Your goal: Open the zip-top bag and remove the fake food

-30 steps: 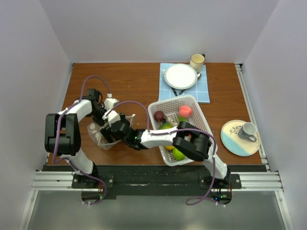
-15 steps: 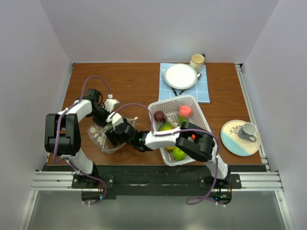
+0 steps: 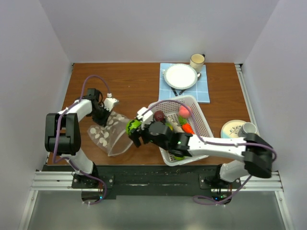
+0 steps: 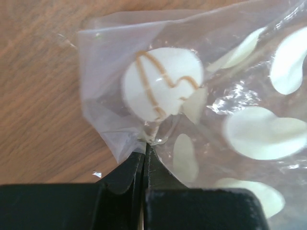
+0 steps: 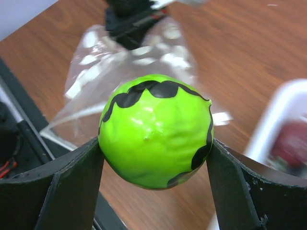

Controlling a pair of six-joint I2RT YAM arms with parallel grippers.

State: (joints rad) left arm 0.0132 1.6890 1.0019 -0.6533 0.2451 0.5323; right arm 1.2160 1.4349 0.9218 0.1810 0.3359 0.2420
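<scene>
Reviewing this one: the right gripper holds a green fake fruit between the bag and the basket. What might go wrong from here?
1. The round green fruit is pinched only at its sides by the right gripper; it may slip and roll off the table.
2. The white basket already holds several pieces, so a dropped fruit might bounce out.
3. The left gripper pinches just a thin corner of the zip-top bag; the film may slide free.

place: robot lab test cell | signs: plain white walls (image 3: 144, 28) boxing a wooden table (image 3: 134, 79); robot arms (image 3: 60, 132) bolted to metal rail (image 3: 53, 181); staged plate (image 3: 181, 75)
</scene>
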